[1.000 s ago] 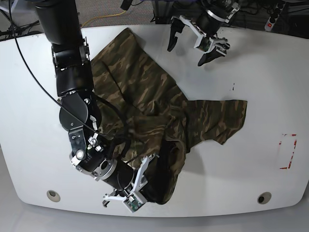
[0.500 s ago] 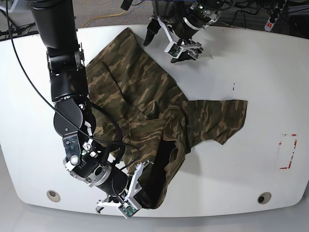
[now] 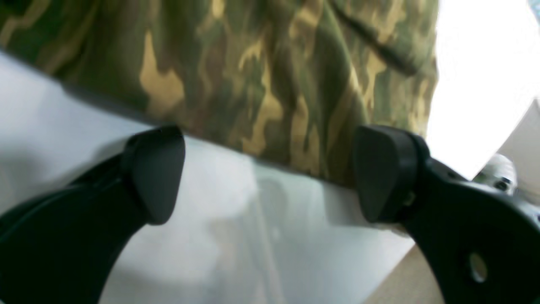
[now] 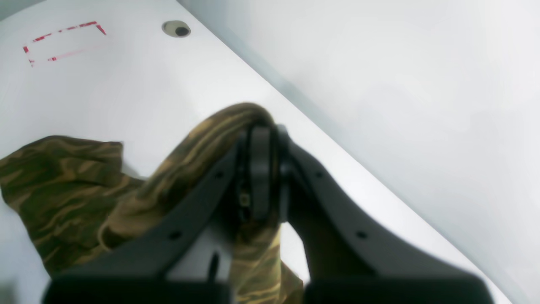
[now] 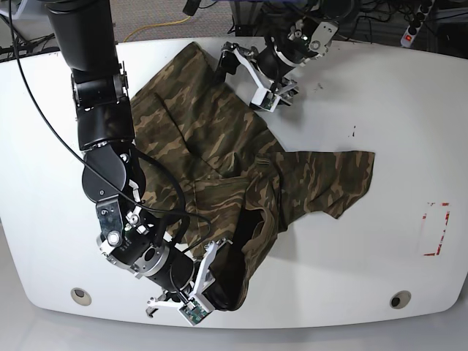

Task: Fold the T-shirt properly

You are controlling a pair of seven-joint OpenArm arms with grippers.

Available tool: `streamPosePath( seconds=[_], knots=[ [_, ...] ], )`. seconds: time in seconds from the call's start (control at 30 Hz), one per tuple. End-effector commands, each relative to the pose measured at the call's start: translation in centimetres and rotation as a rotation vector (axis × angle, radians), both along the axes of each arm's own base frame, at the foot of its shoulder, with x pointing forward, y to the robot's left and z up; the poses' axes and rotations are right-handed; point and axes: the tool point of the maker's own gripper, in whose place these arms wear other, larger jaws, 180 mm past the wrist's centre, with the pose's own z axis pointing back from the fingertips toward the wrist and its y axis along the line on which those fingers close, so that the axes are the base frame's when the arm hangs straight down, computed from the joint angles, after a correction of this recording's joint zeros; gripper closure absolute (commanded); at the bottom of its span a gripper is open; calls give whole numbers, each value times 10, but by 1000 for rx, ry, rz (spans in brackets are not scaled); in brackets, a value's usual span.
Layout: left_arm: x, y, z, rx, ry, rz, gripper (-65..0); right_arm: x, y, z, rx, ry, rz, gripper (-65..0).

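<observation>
The camouflage T-shirt (image 5: 212, 139) lies crumpled across the white table (image 5: 380, 95), one part reaching right toward the middle. My right gripper (image 5: 212, 272) is near the front edge, shut on a bunched fold of the shirt. The right wrist view shows its fingers (image 4: 261, 169) pinched on the cloth (image 4: 63, 185). My left gripper (image 5: 243, 77) is open at the shirt's far edge. In the left wrist view its two fingertips (image 3: 156, 173) are spread wide, straddling the shirt's edge (image 3: 261, 84) well above the table.
A red tape rectangle (image 5: 436, 230) marks the table's right side and shows in the right wrist view (image 4: 63, 40). Holes sit at the front corners (image 5: 399, 299) (image 5: 81, 295). Cables and a power strip (image 5: 417, 25) lie beyond the far edge.
My left gripper has swung left and down from the open table to the shirt's far edge, still open. My right gripper has stayed almost still, holding its fold.
</observation>
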Motion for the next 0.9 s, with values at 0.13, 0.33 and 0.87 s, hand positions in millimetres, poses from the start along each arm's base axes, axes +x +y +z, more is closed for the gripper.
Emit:
streamPosePath(
  seconds=[0.13,0.33,0.87],
  knots=[
    [15,5,-10,-13,46,23,-599,4,-1,30,35,-76,3,0],
    [27,2,-14,23,91,-20,-589,4,-1,29,36,-74,4,0],
    [46,6,-20,61,76,-29,-6,12,-27,40,47,-96,-56,0]
  ],
)
